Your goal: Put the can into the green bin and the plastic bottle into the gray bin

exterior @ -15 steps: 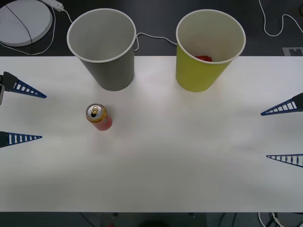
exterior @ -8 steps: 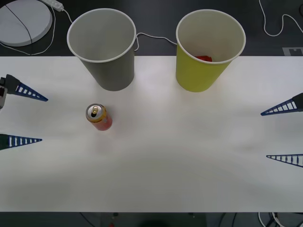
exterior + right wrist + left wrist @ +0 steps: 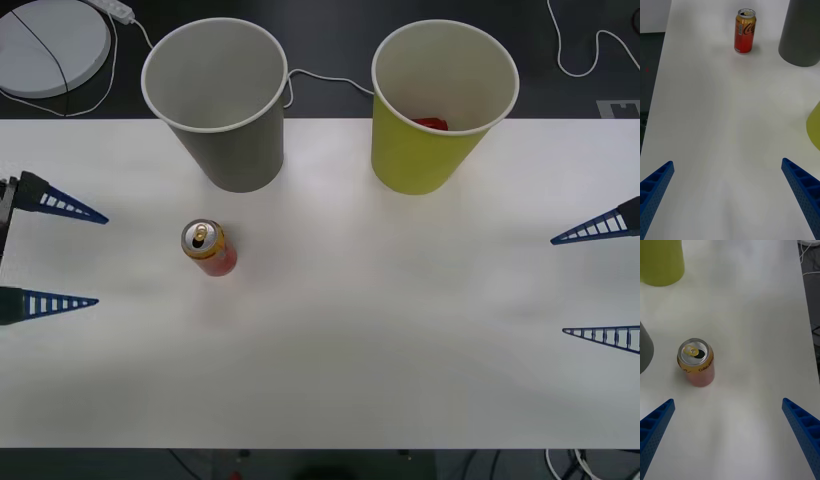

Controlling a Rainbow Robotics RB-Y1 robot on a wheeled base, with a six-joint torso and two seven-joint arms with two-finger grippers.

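Note:
A small red-orange can with a gold top stands upright on the white table, in front of the gray bin. It appears too in the left wrist view and the right wrist view. The green bin stands at the back right with something red inside it. My left gripper is open at the table's left edge, some way left of the can. My right gripper is open at the right edge. The plastic bottle is out of view.
Behind the table lie a round white disc and white cables on a dark floor. The gray bin and green bin edge into the wrist views.
My left gripper has shifted slightly to the right, toward the can. The can, both bins and the right gripper have stayed put.

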